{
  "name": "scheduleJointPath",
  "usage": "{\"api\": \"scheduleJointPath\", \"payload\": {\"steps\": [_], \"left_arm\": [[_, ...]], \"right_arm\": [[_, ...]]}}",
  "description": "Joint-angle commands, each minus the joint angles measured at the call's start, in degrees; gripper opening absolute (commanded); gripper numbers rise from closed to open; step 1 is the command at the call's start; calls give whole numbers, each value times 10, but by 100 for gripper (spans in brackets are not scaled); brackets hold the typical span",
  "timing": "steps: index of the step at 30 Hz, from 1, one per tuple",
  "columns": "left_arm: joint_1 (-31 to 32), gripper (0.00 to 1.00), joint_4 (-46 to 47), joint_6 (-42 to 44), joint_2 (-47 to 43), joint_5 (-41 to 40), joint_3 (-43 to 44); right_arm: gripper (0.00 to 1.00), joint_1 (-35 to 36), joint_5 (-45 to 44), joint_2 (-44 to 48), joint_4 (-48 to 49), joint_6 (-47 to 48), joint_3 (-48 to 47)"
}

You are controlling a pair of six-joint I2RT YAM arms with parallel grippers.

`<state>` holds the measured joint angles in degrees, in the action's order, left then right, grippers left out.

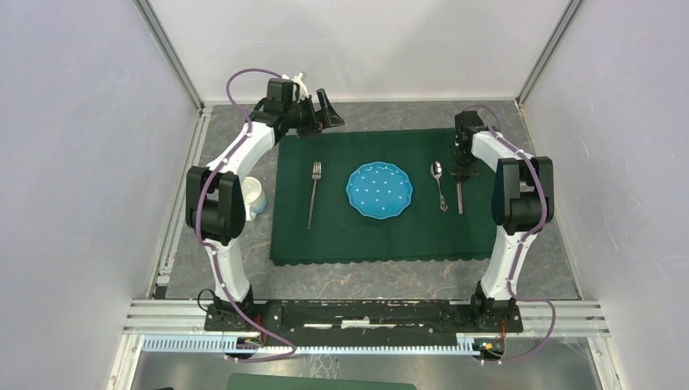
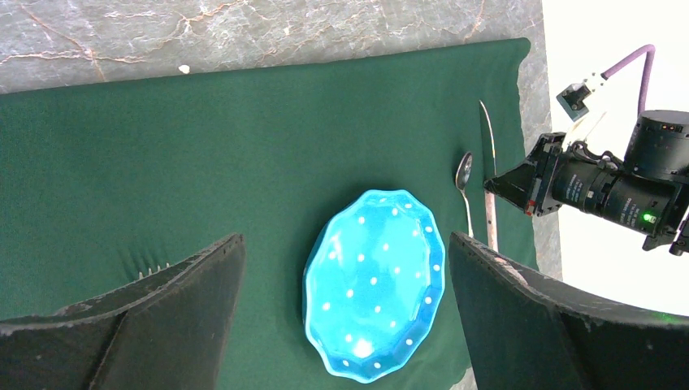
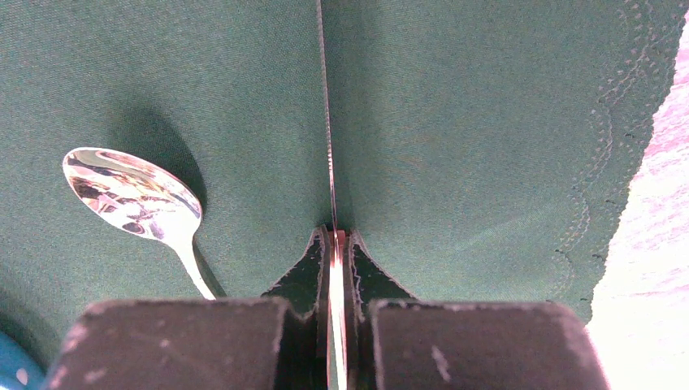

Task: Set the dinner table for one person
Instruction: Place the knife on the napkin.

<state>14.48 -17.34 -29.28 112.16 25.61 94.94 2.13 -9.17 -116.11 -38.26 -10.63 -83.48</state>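
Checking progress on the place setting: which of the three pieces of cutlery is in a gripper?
The knife, clamped in the right gripper; the spoon and the fork lie free on the green cloth.

No legible text, label, brand, number or sign on any surface in these views.

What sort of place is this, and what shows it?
Probably a robotics test cell: plain white panels box in the table, and the left arm and right arm are bolted to a metal rail.
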Motion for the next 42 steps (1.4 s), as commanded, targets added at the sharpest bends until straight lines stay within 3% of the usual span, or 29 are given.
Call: {"api": "scheduleJointPath", "payload": {"steps": [1, 42], "left_arm": [[-2, 100, 22, -25, 6, 0, 16], [-2, 100, 32, -32, 20, 3, 20]], "right_arm": [[0, -1, 12, -14, 24, 0, -11], [0, 9, 26, -21, 8, 15, -66]]}}
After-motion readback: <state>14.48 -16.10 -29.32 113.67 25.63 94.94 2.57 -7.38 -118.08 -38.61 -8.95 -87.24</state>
